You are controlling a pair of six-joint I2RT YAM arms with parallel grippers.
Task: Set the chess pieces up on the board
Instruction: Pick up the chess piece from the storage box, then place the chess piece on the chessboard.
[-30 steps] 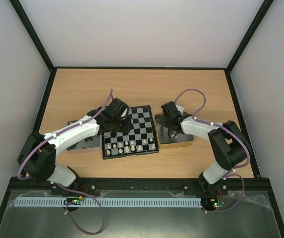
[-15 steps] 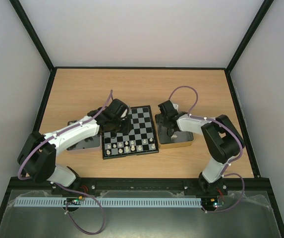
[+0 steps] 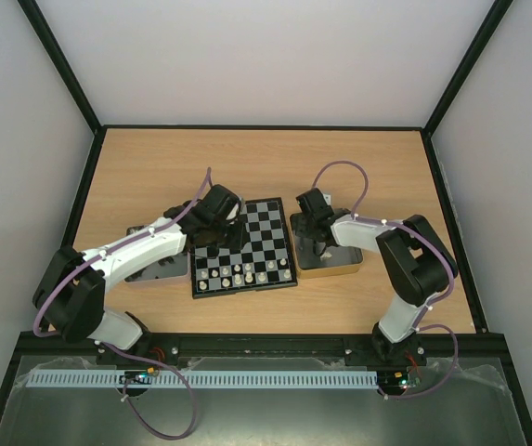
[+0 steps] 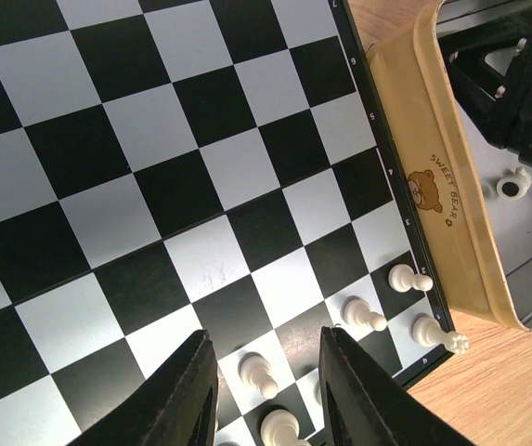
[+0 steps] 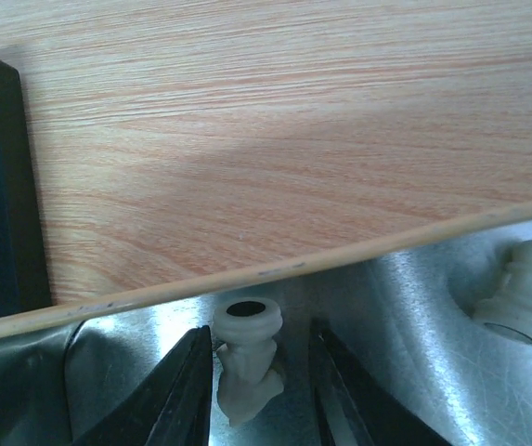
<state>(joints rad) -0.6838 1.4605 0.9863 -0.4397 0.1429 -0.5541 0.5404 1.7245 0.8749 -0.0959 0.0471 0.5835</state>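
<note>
The board [image 3: 261, 232] lies at the table's middle, with several cream-white pieces [image 3: 238, 272] in its near rows. My left gripper [image 4: 264, 372] hovers open and empty above the board [image 4: 154, 139], with white pawns [image 4: 258, 373] below and beside its fingers. My right gripper [image 5: 258, 372] is down in the right tin [image 3: 340, 265], jaws open around a cream-white piece [image 5: 245, 358] that lies tipped on the tin floor by the rim, against the left finger. Another white piece [image 5: 512, 295] lies to the right in the tin. Black pieces show in the left tin.
A second tin [image 3: 145, 269] lies left of the board under my left arm. The right tin's tan wall [image 4: 433, 167] stands close to the board's edge. Bare wooden table [image 3: 266, 167] stretches behind the board.
My right gripper has shifted a little left and towards the far edge of its tin. The left arm has not moved.
</note>
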